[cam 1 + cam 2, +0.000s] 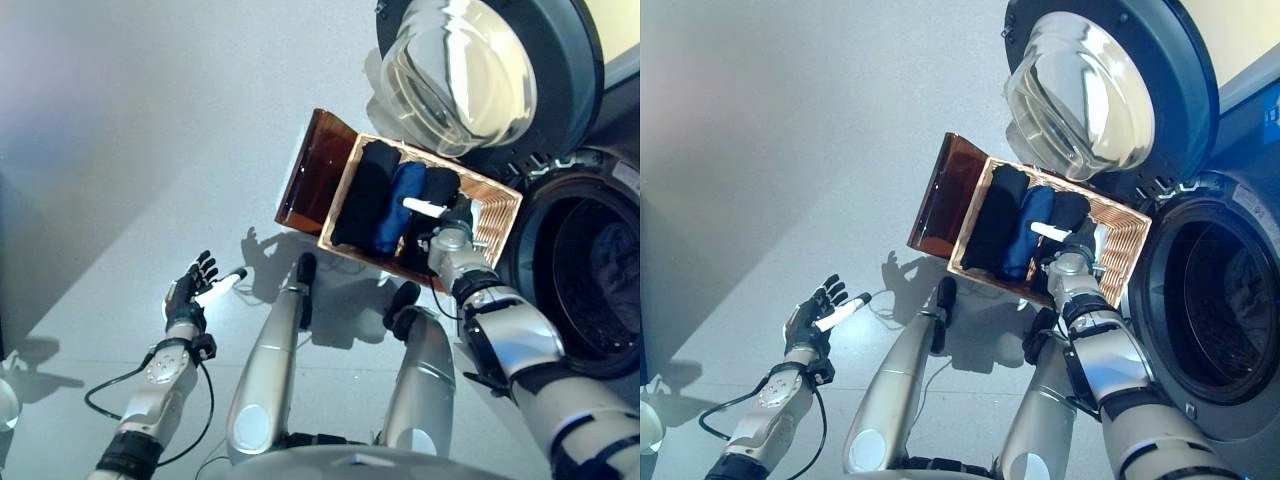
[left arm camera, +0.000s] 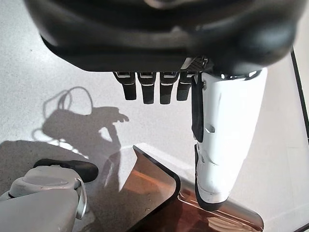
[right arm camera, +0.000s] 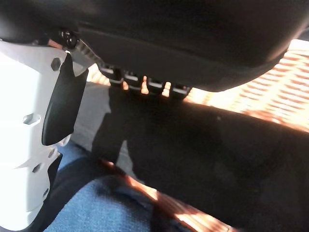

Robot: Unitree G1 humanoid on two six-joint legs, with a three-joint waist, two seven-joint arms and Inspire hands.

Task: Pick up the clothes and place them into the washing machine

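Three rolled clothes lay side by side in the wicker basket [image 1: 497,205] on a low brown table, just before the washing machine [image 1: 590,270]: a black roll [image 1: 362,190] on the left, a blue roll [image 1: 398,203] in the middle, a second black roll [image 1: 437,190] nearest the drum. All lay with long axes parallel, running from the near rim to the far rim. Was seen open: the round door [image 1: 470,70], swung up above the basket.

Hung directly over the right-hand black roll: the right hand [image 1: 447,222], white thumb out toward the blue roll, fingers [image 3: 145,86] straight in the right wrist view, pointing down at the dark cloth and open and empty. Could not be told: whether the fingertips already touched it. Judged nearest and best placed for the grasp, with the roll straight below the palm and its length lying across the line of the fingers.

Stayed well apart over bare floor: the left hand [image 1: 190,285], fingers spread and empty.
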